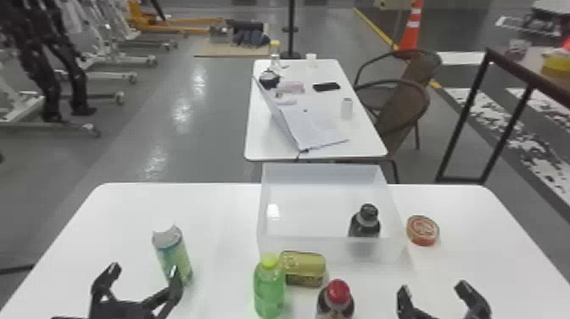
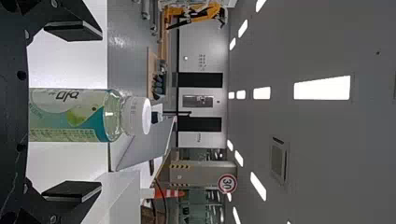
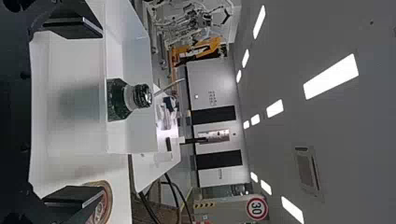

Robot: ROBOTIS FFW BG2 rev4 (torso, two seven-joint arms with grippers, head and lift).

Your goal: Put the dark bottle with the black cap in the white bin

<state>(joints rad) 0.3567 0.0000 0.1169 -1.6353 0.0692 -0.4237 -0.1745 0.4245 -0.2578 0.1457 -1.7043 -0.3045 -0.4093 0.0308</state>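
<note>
From the head view I see the dark bottle (image 1: 364,225) upright inside the white bin (image 1: 305,245), near its front wall and toward its right side, black-capped with a grey band below, while my right pincer (image 1: 433,288) and left pincer (image 1: 144,270) both have their fingers spread. In the left wrist view, a white-capped bottle (image 2: 70,115) shows between my parted left fingers. In the right wrist view, the dark bottle looks greenish-black, its shoulders narrowing to a pale collar under a glossy cap, and my right fingers stand wide open.
</note>
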